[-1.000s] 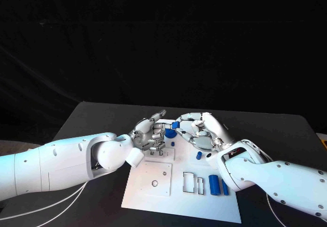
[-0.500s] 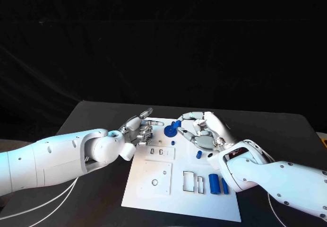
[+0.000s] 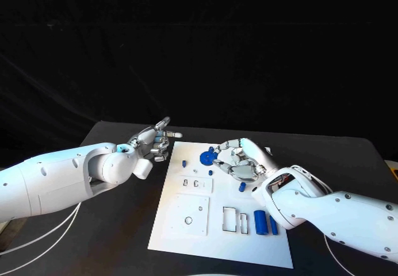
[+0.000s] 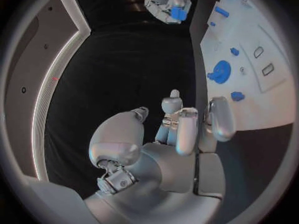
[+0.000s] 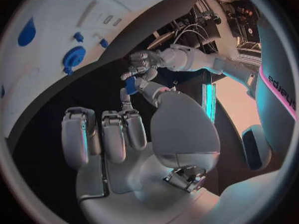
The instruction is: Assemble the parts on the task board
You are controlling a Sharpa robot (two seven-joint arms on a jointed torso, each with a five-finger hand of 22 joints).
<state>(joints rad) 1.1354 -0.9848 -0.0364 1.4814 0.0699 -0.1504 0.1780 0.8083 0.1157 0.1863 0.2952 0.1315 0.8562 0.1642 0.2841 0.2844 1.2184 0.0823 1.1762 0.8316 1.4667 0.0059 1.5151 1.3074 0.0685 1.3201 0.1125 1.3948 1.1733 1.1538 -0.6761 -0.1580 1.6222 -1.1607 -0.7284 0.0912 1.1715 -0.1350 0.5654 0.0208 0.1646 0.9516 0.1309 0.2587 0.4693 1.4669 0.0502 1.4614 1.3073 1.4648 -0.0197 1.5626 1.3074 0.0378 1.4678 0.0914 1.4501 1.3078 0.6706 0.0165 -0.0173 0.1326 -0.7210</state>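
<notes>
task board [image 3: 192, 230]: white plate, middle of black worktop [image 3: 108, 144]. flat, rigid by the look; cut-out slots and a recessed square panel [image 3: 189, 215] toward its 6 o'clock half.

parts, blue, small:
- round disc part [image 3: 207, 157], near the board's 12 o'clock edge, seated or lying flat, cannot tell which; seen too from the left wrist [image 4: 219, 70] and right wrist [image 5: 74, 57].
- small peg [image 3: 184, 164] at 9 o'clock of the disc; another small peg [image 3: 210, 172] at 6 o'clock of it.
- short cylinder [image 3: 242, 187] toward the board's 3 o'clock edge.
- two long bars [image 3: 260, 222] side by side near the board's 5 o'clock corner, beside the rectangular slots [image 3: 236, 221].
- one small blue piece [image 5: 131, 86] pinched at the fingertips of the right hand [image 3: 238, 161], above the board at 3 o'clock of the disc.

hands:
- right hand: pinching the blue piece, remaining fingers curled in.
- left hand [image 3: 153, 142]: off the board past its 10 o'clock corner, over the worktop, thumb and index finger extended, other fingers curled, holding nothing; seen also from the left wrist [image 4: 181, 127].

handling, judged: parts likely hard plastic, light, stiff, smooth and so a little slippery; unlikely fragile. small pieces best taken by fingertip pinch across the sides; bars across the narrow width near mid-length; disc by its raised centre or rim. held piece small enough to twist in the pinch; alignment over its seat to be checked before pressing.
</notes>
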